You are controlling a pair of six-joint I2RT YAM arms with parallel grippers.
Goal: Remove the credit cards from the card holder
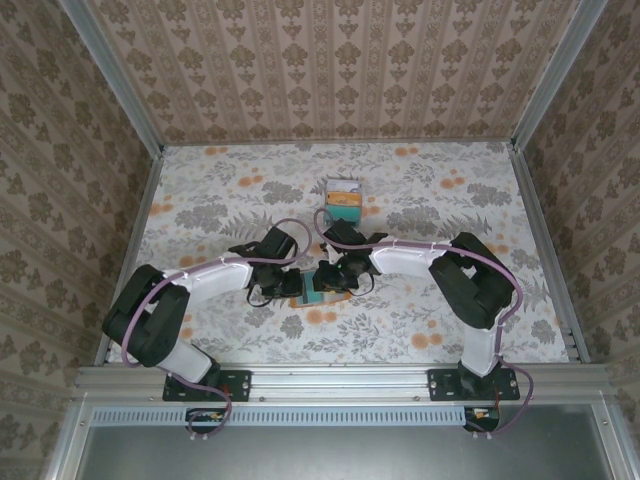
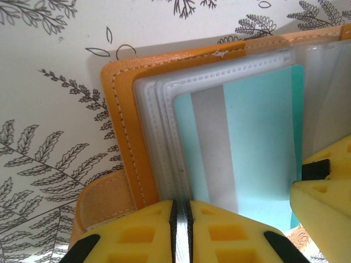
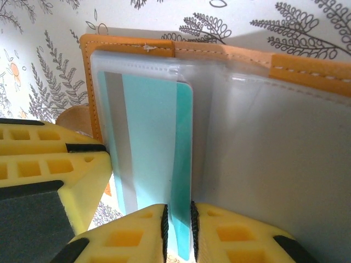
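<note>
While sleeved, one teal card (image 3: 156, 137)

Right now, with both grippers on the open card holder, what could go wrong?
1. The right gripper is closing on the teal card at a narrow edge; it may slip free.
2. The left gripper seems to clamp only the clear sleeves, so the card holder could lift or slide with the pull.
</note>
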